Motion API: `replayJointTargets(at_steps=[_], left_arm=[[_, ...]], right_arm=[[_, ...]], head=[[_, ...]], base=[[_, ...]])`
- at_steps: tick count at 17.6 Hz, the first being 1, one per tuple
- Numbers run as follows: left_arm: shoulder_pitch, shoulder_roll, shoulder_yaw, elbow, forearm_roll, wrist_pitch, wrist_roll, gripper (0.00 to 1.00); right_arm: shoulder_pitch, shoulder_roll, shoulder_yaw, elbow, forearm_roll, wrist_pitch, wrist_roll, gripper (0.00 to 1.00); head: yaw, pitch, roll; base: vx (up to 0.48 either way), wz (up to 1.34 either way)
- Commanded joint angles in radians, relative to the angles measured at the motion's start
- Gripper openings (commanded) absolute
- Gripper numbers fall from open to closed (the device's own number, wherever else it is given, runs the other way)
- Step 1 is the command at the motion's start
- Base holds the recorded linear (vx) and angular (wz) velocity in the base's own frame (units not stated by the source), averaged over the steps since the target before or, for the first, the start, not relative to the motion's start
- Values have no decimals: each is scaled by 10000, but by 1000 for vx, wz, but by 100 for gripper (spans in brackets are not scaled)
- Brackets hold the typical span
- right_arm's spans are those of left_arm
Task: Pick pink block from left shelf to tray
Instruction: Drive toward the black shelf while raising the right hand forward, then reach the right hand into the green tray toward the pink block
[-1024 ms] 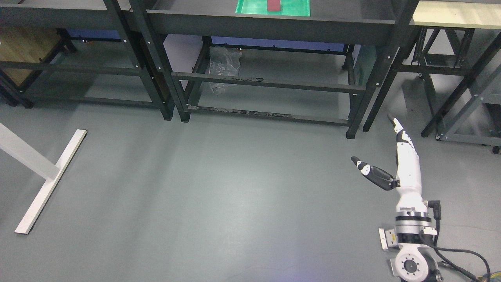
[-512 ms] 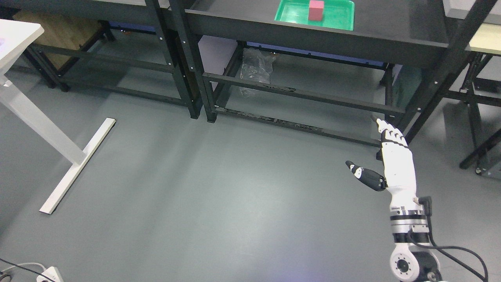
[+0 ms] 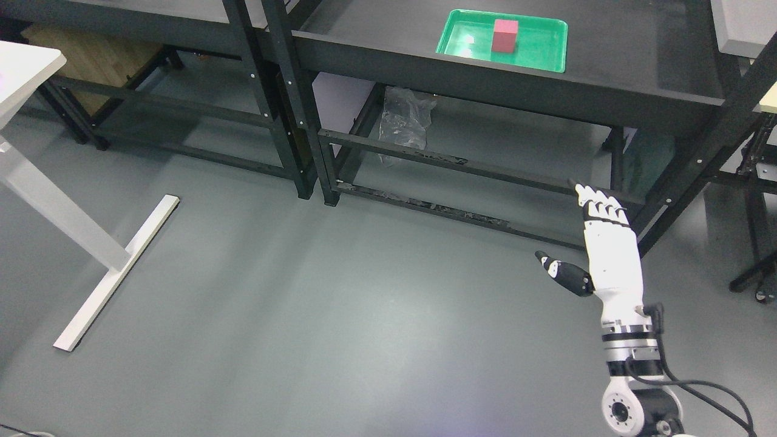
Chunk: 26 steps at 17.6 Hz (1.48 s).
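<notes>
A pink block (image 3: 504, 35) stands upright inside a green tray (image 3: 543, 51) on the dark shelf top (image 3: 637, 67) at the upper middle. My right hand (image 3: 576, 237) hangs well below and in front of that shelf, over the grey floor. Its white fingers (image 3: 598, 206) are stretched out straight and the dark thumb (image 3: 561, 272) points off to the left, with nothing held. My left arm does not show.
A second black shelf frame (image 3: 261, 103) adjoins on the left. A crumpled clear plastic bag (image 3: 403, 118) lies under the shelf. A white table's leg and foot (image 3: 91, 243) stand at the left. Another rack (image 3: 759, 182) is at the far right.
The whole picture has shifted as the camera tilted up and turned, bringing the tray and block fully into view. My right hand stays outstretched and empty.
</notes>
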Motion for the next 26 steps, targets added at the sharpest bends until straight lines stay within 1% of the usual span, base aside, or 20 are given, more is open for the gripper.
replayJointTargets(at_steps=[1,13,15,18,19,23,26], left_arm=[[91,175,0,0,-15,-6,5,100],[91,175,0,0,-15,-6,5,100],[91,175,0,0,-15,-6,5,100],[91,175,0,0,-31,-6,5,100],[91,175,0,0,-15,9,5,100],[91,175,0,0,-15,-6,5,100],[91,175,0,0,-15,-6,5,100]], right_arm=[[-1,-174,33,1,139,9,-14,99],[-17,-174,217,31,-44,25,-30,99],[-17,-174,217,16,-426,-67,-106,99],[-1,-174,217,1,-1193,-679,-106,99],[-17,-174,232,1,-1241,-711,-106,99],[-1,-174,325,16,-1226,-589,-30,99],[-17,-174,401,31,-1211,-298,16,99]], head=[[0,0,0],[0,0,0],[0,0,0],[0,0,0],[0,0,0],[0,0,0],[0,0,0]], base=[[211,-60],[227,-20],[254,-67],[280,-61],[246,-8],[255,40],[257,57]])
